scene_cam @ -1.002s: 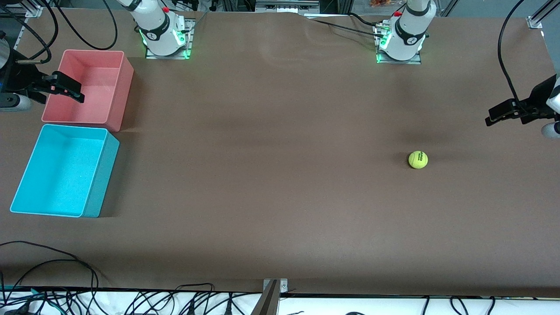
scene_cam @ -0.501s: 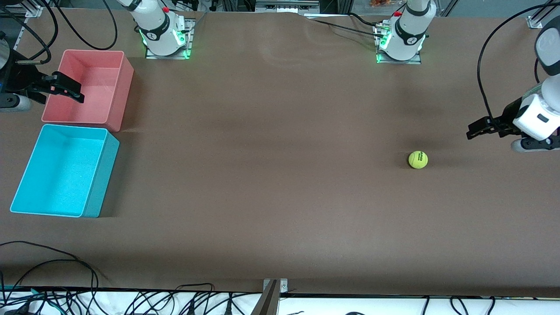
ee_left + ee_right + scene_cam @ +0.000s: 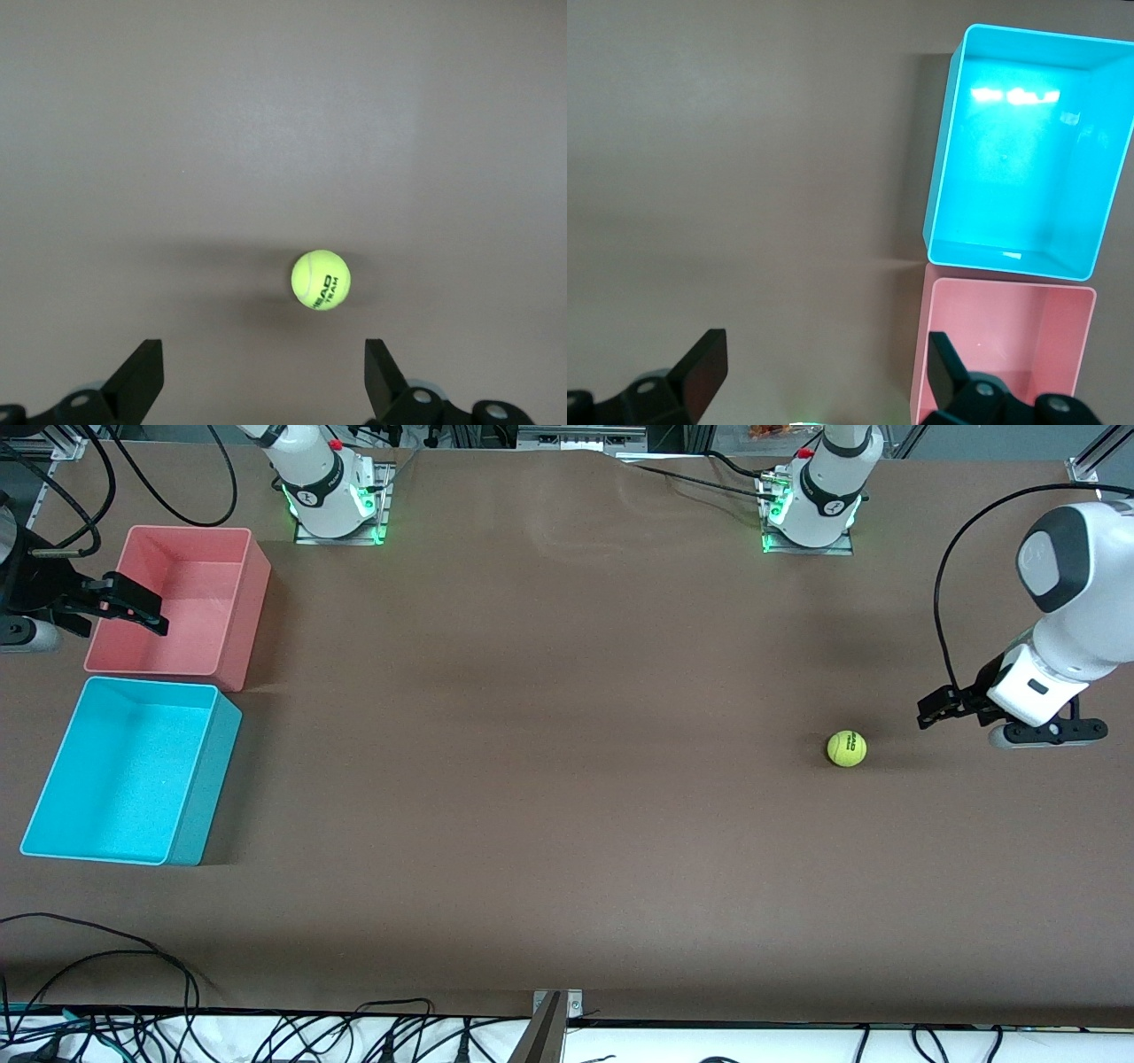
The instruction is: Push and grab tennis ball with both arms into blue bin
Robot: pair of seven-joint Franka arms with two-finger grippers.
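The tennis ball lies on the brown table toward the left arm's end; in the left wrist view it sits just ahead of the fingers. My left gripper is open and empty, well above the table near the ball, apart from it. The blue bin stands empty at the right arm's end, also seen in the right wrist view. My right gripper is open and empty, held over the edge of the pink bin.
A pink-red bin stands against the blue bin, farther from the front camera; it also shows in the right wrist view. Black cables trail along the table's near edge, by a metal bracket.
My left arm has swung in from the table's end toward the ball, its gripper now near it. The ball, the bins and my right gripper have stayed put.
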